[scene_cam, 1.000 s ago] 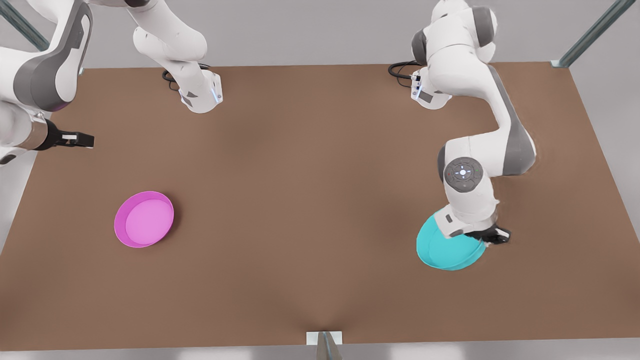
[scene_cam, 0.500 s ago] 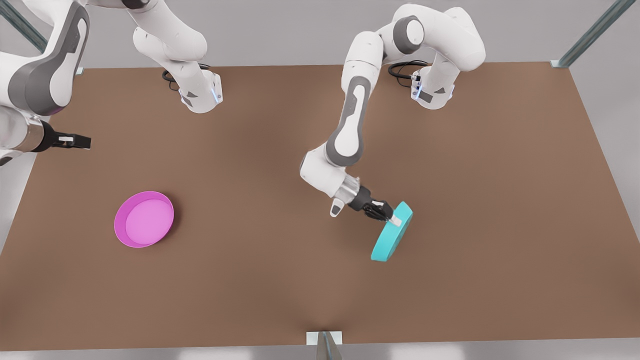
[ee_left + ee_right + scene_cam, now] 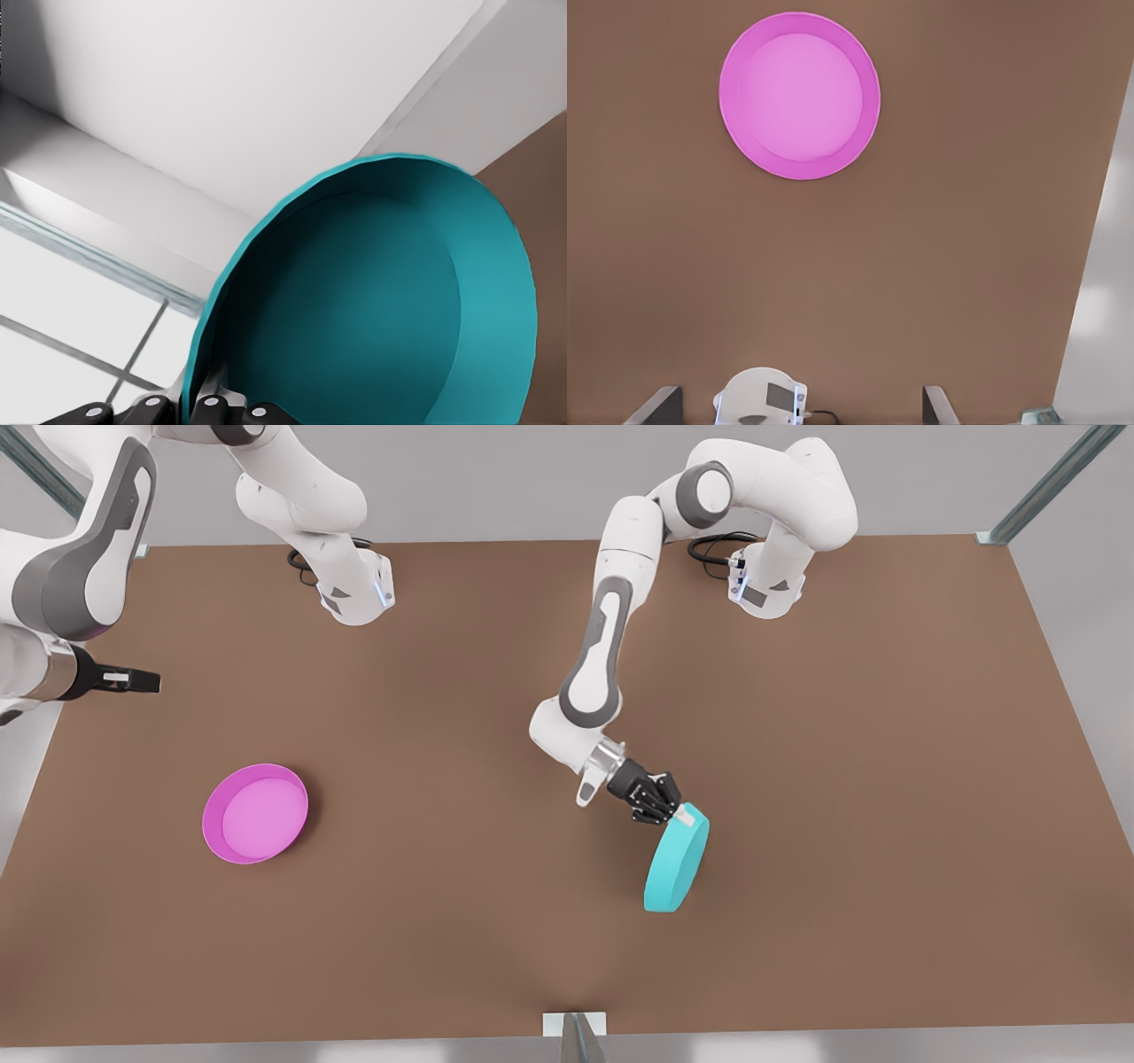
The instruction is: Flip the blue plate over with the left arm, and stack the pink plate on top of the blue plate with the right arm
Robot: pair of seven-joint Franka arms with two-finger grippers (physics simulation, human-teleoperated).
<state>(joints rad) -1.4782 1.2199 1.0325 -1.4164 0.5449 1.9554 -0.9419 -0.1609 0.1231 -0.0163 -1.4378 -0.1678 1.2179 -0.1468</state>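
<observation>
The blue plate hangs tipped up on its edge just right of the table's middle in the front view, its plain underside facing the front view's right. My left gripper is shut on the plate's upper rim. The left wrist view looks into the blue plate's hollow, with the fingers pinching its rim. The pink plate lies flat and hollow side up at the front view's left, and also sits in the right wrist view. My right gripper waits open above the table's left edge, well behind the pink plate.
The two arm bases stand at the far side of the brown table. A small metal post sits at the middle of the near edge. Bare tabletop lies between the two plates.
The left arm carried the blue plate from the front view's right toward the middle and tipped it from flat onto its edge. The right gripper barely moved.
</observation>
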